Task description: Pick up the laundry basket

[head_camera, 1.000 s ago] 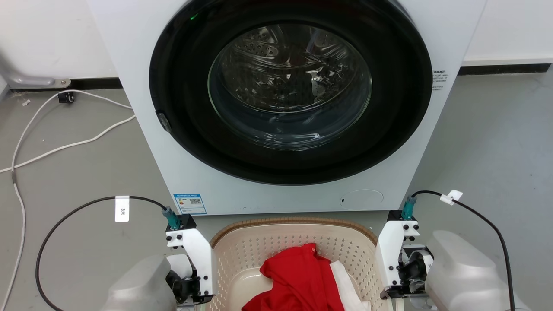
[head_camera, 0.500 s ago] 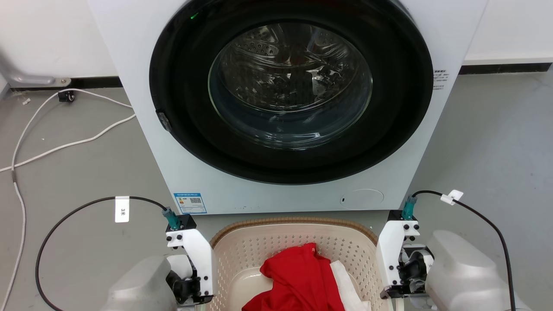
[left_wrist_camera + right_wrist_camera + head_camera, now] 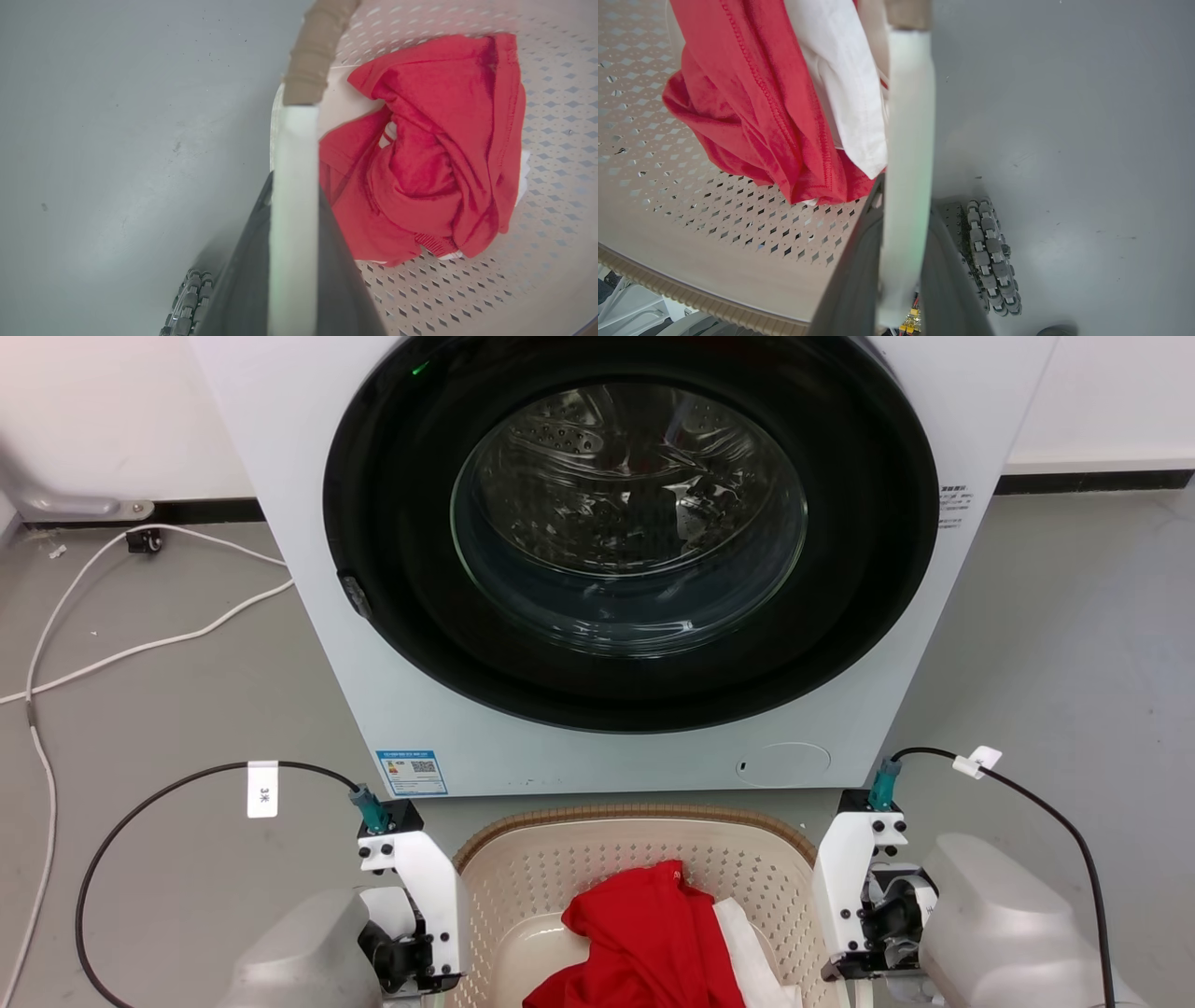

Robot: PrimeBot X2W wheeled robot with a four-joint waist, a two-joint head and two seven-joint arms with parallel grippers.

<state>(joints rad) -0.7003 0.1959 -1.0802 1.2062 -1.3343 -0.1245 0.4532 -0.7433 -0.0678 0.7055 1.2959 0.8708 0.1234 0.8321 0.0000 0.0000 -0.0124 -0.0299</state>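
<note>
OK, left gripper (image 3: 294, 186) and right gripper (image 3: 903, 186) pinch white handles (image 3: 294, 140) of the cream perforated plastic laundry basket (image 3: 579, 873); next I lift level.

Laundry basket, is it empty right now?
No, a red garment and a white cloth lie inside the laundry basket.

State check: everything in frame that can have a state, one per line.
washer door: shut
laundry basket: upright, clothes inside
red garment: crumpled in the basket
white garment: in the basket, against the red garment
left gripper: shut on left handle
right gripper: shut on right handle
</note>
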